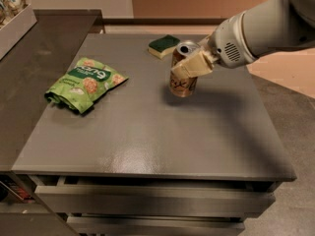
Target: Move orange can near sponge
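can (pixel 183 80) near upright, a slight lean, over the middle of the table (pixel 147 146), clamped near its top by the gripper (pixel 192 65) reaching from the right. sponge (pixel 164 45) sits close behind it, a touch left, by the far edge: a short carry. bag (pixel 84 83) well left.

Soft, even light from above — a pale sheen lies on the front of the table (pixel 118 156). My gripper (pixel 189 65), clamped round the orange can (pixel 183 86) over the table's far half, throws a faint, diffuse shadow to its right.
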You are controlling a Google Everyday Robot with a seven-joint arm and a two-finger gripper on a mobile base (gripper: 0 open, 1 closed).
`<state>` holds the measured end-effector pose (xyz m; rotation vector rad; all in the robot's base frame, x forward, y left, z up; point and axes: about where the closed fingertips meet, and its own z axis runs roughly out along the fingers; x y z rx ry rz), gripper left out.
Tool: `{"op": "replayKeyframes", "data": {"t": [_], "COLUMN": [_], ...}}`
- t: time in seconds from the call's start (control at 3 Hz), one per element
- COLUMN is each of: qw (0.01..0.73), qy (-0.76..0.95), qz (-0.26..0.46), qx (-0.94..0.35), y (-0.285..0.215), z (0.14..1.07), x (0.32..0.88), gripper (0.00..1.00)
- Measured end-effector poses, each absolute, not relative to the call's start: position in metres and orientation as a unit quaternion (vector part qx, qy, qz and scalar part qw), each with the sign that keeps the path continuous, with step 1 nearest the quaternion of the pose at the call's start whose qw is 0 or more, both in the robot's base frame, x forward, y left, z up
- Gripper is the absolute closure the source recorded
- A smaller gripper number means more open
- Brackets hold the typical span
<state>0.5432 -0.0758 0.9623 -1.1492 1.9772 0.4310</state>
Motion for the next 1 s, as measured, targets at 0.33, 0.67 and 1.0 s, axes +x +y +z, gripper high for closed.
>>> {"op": "replayKeyframes", "data": {"t": [0.33, 0.67, 1.0], "qw": [0.409, 0.412, 0.406], "qy": [0.788, 0.796, 0.808], "qz": [0.155, 0.137, 0.121], "qx": [-0.434, -0.421, -0.410], "y": [-0.073, -0.069, -0.070], "z": [0.966, 0.962, 0.953], "x": [0.577, 0.611, 0.641], "gripper": [1.00, 1.00, 1.00]}}
